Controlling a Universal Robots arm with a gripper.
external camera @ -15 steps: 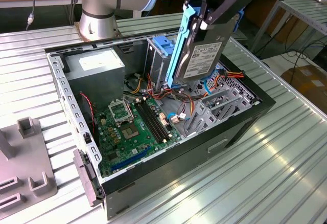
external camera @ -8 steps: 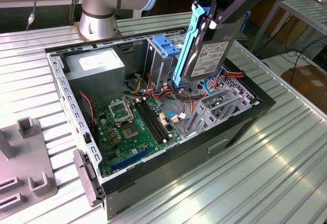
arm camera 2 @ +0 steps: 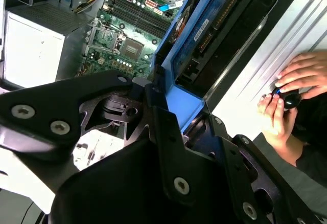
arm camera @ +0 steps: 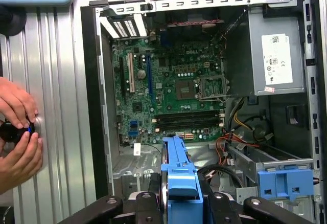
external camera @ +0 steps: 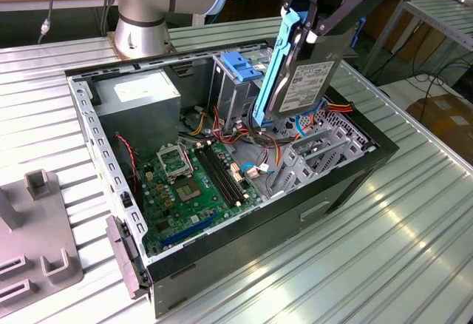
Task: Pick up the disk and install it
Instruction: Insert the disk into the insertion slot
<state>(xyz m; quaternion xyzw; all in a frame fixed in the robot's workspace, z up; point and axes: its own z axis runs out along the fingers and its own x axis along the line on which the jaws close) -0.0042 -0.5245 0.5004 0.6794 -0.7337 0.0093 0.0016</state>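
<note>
One gripper [external camera: 315,27] grips the disk [external camera: 307,83] by its top edge, tilted above the open computer case [external camera: 244,244].

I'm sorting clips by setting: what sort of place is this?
Probably a robotics lab or workshop: an open computer case lies on a ribbed metal table, the gripper holds the disk above it, and a person's hands are beside it.

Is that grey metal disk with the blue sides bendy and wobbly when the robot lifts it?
Probably not: the flat dark-grey metal disk with blue plastic rails hangs straight and unbent in the tool, so it looks stiff. Its metal body is likely heavy for its size.
</note>
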